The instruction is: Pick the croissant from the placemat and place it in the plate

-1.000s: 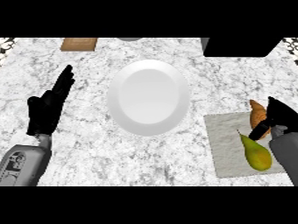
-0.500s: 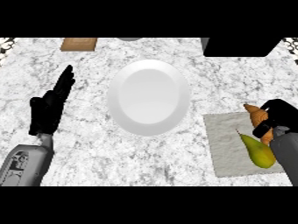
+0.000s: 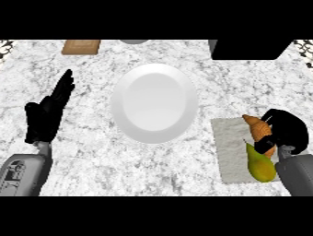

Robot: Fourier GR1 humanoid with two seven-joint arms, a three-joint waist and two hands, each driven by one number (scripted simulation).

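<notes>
While left robot hand (image 3: 47,113) rests open, right robot hand (image 3: 286,131) grips croissant (image 3: 259,131).

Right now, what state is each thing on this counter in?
Croissant: on the placemat, right hand curled round it.
Pear: lying on the placemat.
Placemat: flat, right of the plate.
Plate: empty.
Right hand: shut on the croissant.
Left hand: open, resting.
</notes>
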